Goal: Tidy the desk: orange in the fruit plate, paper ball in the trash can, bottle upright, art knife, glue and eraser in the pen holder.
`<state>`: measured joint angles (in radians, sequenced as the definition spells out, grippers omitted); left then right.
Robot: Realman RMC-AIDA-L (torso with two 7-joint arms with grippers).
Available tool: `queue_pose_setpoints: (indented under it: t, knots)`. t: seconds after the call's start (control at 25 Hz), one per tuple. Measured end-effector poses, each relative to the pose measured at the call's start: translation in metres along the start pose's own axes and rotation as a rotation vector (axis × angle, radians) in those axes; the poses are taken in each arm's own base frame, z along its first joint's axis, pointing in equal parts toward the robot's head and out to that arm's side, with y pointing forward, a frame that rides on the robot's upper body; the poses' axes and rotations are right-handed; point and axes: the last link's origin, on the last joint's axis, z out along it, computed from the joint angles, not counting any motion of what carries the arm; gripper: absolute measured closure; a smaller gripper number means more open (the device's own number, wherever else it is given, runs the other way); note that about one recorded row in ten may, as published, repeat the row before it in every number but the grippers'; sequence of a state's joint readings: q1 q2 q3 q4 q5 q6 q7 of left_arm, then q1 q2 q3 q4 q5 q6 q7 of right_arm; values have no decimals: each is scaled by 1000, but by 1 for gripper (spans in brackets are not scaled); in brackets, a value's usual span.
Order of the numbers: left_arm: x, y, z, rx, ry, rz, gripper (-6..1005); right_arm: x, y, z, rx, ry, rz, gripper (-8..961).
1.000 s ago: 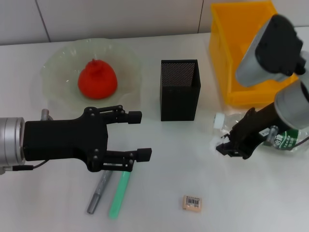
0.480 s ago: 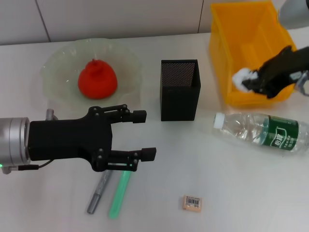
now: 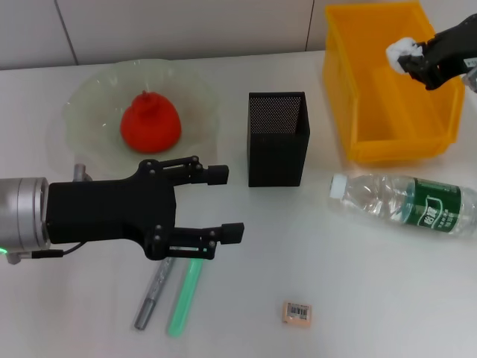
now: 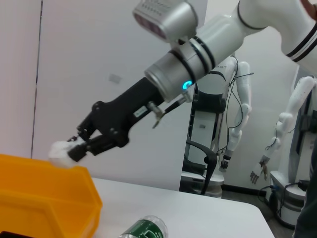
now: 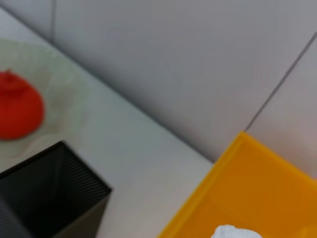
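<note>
Nearest, the left gripper [image 3: 220, 203] hangs open above the desk. Farther off lies the bottle [image 3: 406, 203] on its side. Beyond, the right gripper [image 3: 414, 58] pinches the paper ball [image 3: 403, 52] over the trash can [image 3: 387, 134]; light, soft, crushable, the wad likely needs only a gentle pinch anywhere.

Your right gripper [image 3: 412, 60]: raised at the far right, arm reaching in from that edge, fingers pinched closed. Your left gripper [image 3: 222, 203]: raised at near left, level, fingers spread wide apart.
</note>
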<state>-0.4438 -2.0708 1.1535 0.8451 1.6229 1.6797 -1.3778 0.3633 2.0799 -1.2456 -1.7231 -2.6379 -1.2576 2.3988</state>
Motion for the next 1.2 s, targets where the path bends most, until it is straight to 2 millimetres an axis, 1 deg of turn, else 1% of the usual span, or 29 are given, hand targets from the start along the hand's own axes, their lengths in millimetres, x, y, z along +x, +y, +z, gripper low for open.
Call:
queue_pose_setpoints:
  t: [0.36,0.56,0.84,1.2]
  knots:
    - [2,-1,3,-6,27,-12,182,14,-18,28,91,-52,28,783]
    - [1,-1,4,-7,27,-14,183,20,-21,40,113,-61,41,785]
    - [1,0,4,-12,28,-13,184,21,-19,47,98,-73,63,776]
    - [-1,2,5,-23,24,-22,184,21,-21,48,104,-113,87,764]
